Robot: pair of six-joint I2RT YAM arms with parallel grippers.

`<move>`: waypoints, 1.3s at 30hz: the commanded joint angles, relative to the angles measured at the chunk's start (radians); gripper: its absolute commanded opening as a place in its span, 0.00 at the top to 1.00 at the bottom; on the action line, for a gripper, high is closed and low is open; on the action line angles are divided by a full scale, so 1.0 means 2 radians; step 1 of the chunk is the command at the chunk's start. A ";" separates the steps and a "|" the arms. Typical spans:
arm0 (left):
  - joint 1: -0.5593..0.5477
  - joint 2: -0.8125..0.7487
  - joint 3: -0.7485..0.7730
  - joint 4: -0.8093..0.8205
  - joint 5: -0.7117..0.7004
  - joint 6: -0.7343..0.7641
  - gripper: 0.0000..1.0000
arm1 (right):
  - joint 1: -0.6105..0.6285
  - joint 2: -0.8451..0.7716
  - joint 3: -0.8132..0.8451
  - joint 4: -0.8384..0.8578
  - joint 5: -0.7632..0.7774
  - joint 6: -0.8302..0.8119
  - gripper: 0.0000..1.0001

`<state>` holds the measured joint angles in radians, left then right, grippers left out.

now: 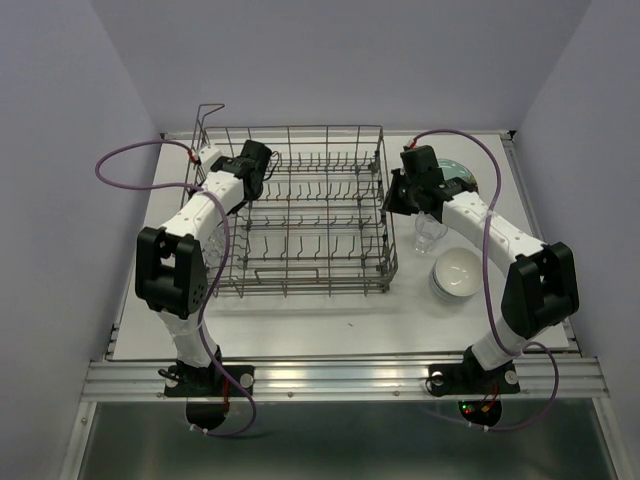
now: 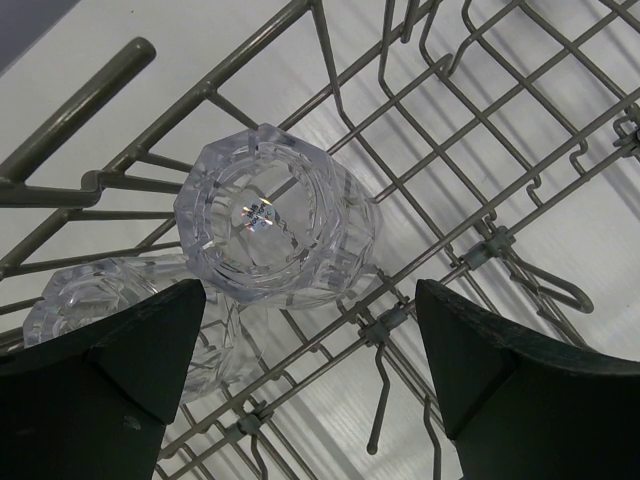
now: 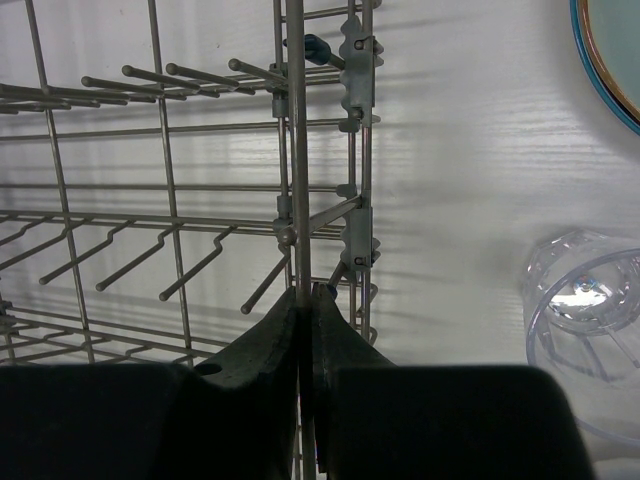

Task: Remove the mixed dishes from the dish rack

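The bowls (image 1: pixel 457 272), a plate (image 1: pixel 462 172) and one glass (image 1: pixel 430 233) sit on the worktop (image 1: pixel 330 315) beside the dish rack (image 1: pixel 300 210); two glasses (image 2: pixel 270 215) are left inside, below the released left hand (image 2: pixel 310 335), while the right hand (image 3: pixel 305 330) is clenched on the rack's side wire.

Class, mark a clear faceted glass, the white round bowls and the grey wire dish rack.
clear faceted glass (image 2: pixel 270 215): left wrist view, facing end.
white round bowls (image 1: pixel 458 272): top view, top bowl's inside.
grey wire dish rack (image 1: pixel 300 127): top view, far rim.

Second glass (image 2: pixel 85 295) half behind left fingers (image 2: pixel 90 400); plate (image 3: pixel 612 50) edge-cropped.
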<state>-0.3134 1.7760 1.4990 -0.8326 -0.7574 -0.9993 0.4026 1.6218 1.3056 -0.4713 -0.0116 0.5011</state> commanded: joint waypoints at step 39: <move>0.039 0.054 0.027 -0.002 -0.064 -0.046 0.81 | 0.007 -0.002 -0.015 0.016 -0.044 -0.009 0.97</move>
<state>-0.2588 1.8877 1.5177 -0.8131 -0.8131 -1.0817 0.4004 1.6218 1.2984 -0.4557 -0.0380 0.4938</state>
